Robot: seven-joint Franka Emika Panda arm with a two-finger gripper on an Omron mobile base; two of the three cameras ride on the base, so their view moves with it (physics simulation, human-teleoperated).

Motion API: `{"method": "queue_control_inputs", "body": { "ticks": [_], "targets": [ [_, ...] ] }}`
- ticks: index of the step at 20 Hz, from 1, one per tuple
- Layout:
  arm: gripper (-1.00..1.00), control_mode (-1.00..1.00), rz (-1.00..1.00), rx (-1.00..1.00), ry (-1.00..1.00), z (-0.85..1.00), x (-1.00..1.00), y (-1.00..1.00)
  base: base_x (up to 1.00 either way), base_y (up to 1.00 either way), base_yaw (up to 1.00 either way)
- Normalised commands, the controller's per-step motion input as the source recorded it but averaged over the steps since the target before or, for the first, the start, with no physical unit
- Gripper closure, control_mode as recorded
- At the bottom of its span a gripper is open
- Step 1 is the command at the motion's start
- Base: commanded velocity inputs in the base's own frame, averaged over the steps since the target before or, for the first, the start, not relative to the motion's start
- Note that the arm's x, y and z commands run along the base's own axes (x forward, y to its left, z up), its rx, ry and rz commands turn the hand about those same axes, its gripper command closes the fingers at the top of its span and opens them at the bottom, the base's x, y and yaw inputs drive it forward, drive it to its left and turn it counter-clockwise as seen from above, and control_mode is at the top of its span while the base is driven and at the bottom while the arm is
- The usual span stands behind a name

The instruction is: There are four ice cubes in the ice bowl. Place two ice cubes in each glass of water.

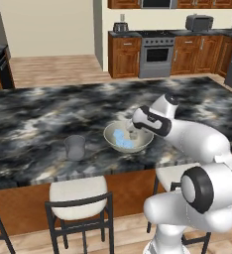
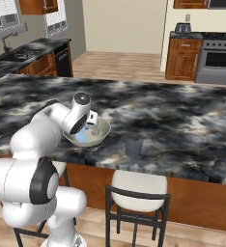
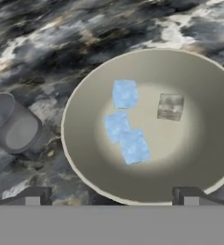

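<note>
Hovering over the bowl [image 3: 85,158], gripper [image 3: 111,196] wide apart, empty. Next: lower onto one ice cube [image 3: 134,146], close gently.

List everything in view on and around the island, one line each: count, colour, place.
ice cubes: four, three pale blue and one nearly clear, inside the ice bowl
ice bowl: one, pale beige-grey, on the marble counter below the gripper
glass of water: two, grey translucent, one on the counter on each side of the bowl; the other shows in the right base view
counter: one, black-and-white marble, island top
stools: three, black frames with white seats, under the counter edge
stove: one, grey steel, back wall
toaster: one, grey, back counter
gripper: one, dark-tipped jaws open, above the bowl
</note>
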Motion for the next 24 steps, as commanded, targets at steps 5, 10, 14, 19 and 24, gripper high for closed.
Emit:
{"method": "queue_control_inputs", "body": {
  "ticks": [5,10,14,19,24],
  "targets": [
    [-1.00,-1.00,0.05,0.00,0.00,-0.03,0.19,0.19,0.00,0.00,0.00],
    [-1.00,-1.00,0.01,0.00,0.00,-0.07,0.18,0.18,0.00,0.00,0.00],
    [-1.00,-1.00,0.00,0.00,0.00,-0.13,0.23,0.04,0.00,0.00,0.00],
    [-1.00,-1.00,0.00,0.00,0.00,-0.18,0.22,0.00,0.00,0.00,0.00],
    [-1.00,-1.00,0.00,0.00,0.00,-0.20,0.22,0.00,0.00,0.00,0.00]
  ]
}}
